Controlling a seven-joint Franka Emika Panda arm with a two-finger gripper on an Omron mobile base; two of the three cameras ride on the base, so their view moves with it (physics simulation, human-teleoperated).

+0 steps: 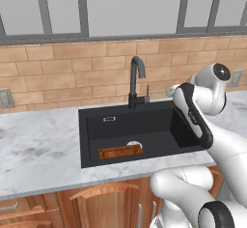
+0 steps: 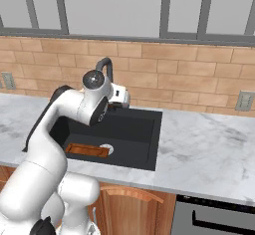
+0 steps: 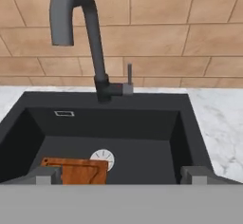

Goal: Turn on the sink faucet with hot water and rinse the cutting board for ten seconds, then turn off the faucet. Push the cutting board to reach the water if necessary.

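Facing the sink faucet [image 3: 95, 47], the claw [image 3: 118, 175] hung spread and empty; the lever [image 3: 129, 78] stood ahead above it, the cutting board [image 3: 76, 170] lay low-left in the sink [image 3: 190, 123].

Matte black sink faucet [image 3: 90, 38] over a matte black sink [image 3: 142, 123] with a white drain [image 3: 103, 159]. A wooden orange-brown cutting board [image 3: 78, 171], darker at its rim. Glossy grey-veined white marble counter [image 1: 38, 145]. Rough tan brick wall [image 3: 180, 28]. Smooth warm wood cabinet doors [image 1: 106, 205].
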